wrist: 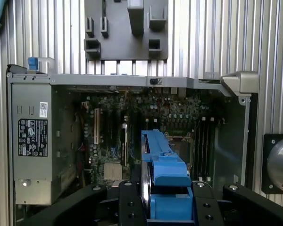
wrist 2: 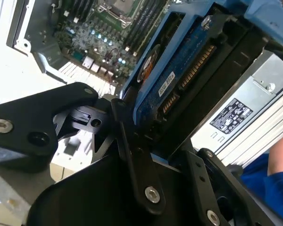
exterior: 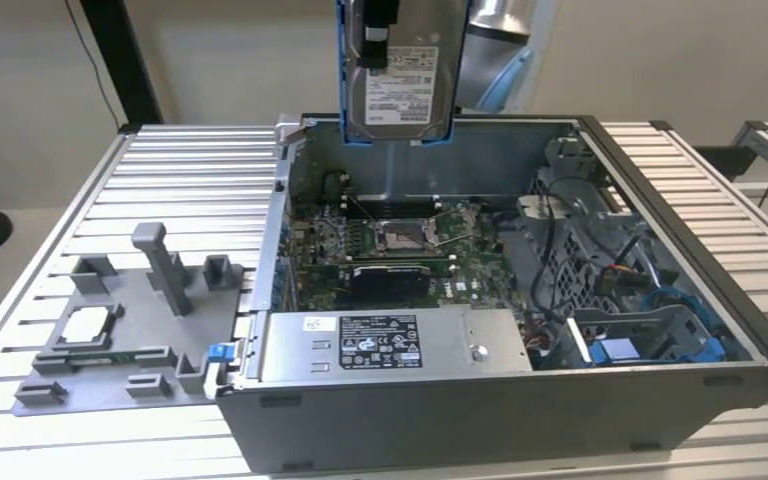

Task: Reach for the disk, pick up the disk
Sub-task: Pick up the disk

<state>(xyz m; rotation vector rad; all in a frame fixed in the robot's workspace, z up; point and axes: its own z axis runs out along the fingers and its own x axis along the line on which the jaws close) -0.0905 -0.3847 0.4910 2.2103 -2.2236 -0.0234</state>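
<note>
The disk (exterior: 404, 85), a silver-grey drive with a white label and a blue bracket, hangs upright in the air above the back wall of the open computer case (exterior: 744, 340). In both wrist views my gripper (wrist: 167, 205) (wrist 2: 162, 155) is shut on the disk (wrist: 164, 162) (wrist 2: 179, 80). One black finger (wrist: 131, 205) lies on each side of the blue bracket. In the second wrist view the drive's blue circuit board and connector face the camera. In the first wrist view the case's inside lies below the disk.
Inside the case, the motherboard with its processor socket (exterior: 404, 235) lies in the middle and the long grey power-supply box (exterior: 384, 345) runs along the front. A grey fixture plate with posts (exterior: 117, 330) sits on the slatted metal table (exterior: 184, 170) at the exterior view's left.
</note>
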